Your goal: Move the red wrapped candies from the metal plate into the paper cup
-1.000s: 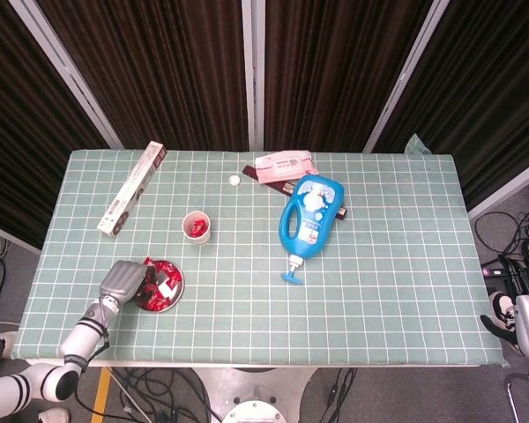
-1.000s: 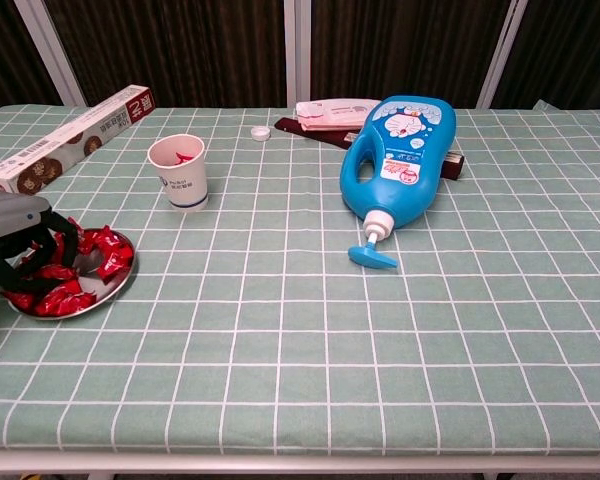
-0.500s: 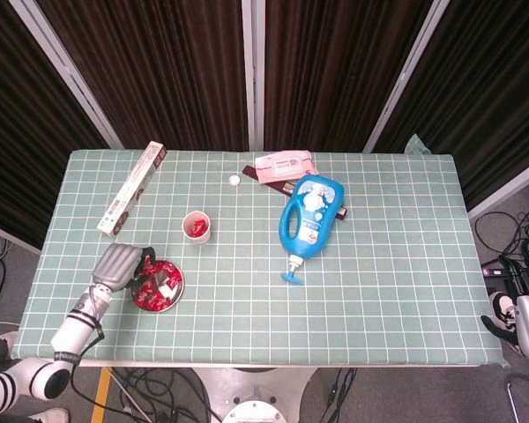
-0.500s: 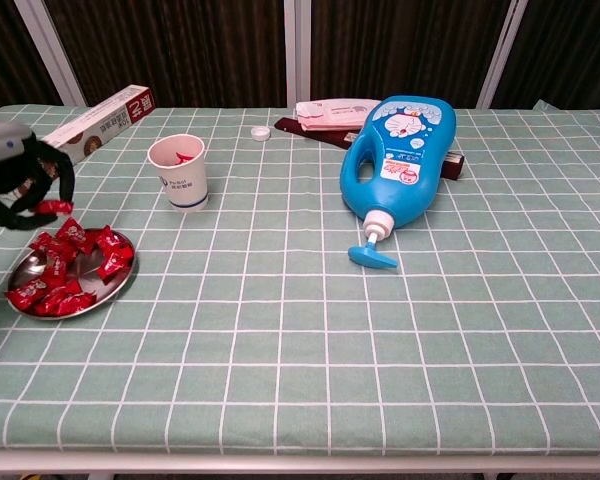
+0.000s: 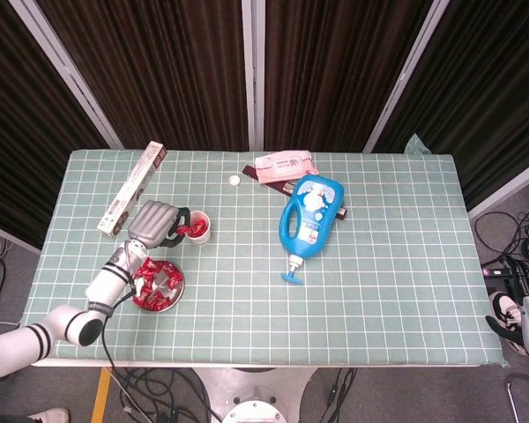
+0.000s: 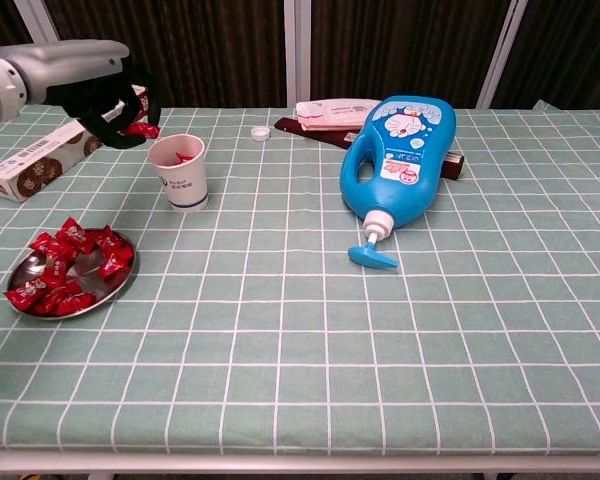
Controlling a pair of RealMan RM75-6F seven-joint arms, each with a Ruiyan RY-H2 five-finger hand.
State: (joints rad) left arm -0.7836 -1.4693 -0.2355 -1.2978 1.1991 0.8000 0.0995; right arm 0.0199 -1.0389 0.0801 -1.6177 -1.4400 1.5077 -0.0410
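Two hands in view: the left hand (image 6: 110,100) raised beside the paper cup (image 6: 178,171), pinching a red wrapped candy (image 6: 143,130).

Left arm reaches in from the table's left edge, forearm level, dark fingers (image 6: 130,108) curled downward around the candy just left of and above the cup rim. Half a second ago this hand was lower, near the metal plate (image 6: 120,281), with the candy already in its fingers; it has since risen and travelled toward the cup. Remaining candies (image 6: 60,268) lie heaped on the plate, shiny red with twisted ends. Red shows inside the cup (image 5: 197,227). Right hand visible at the right edge of the head view.
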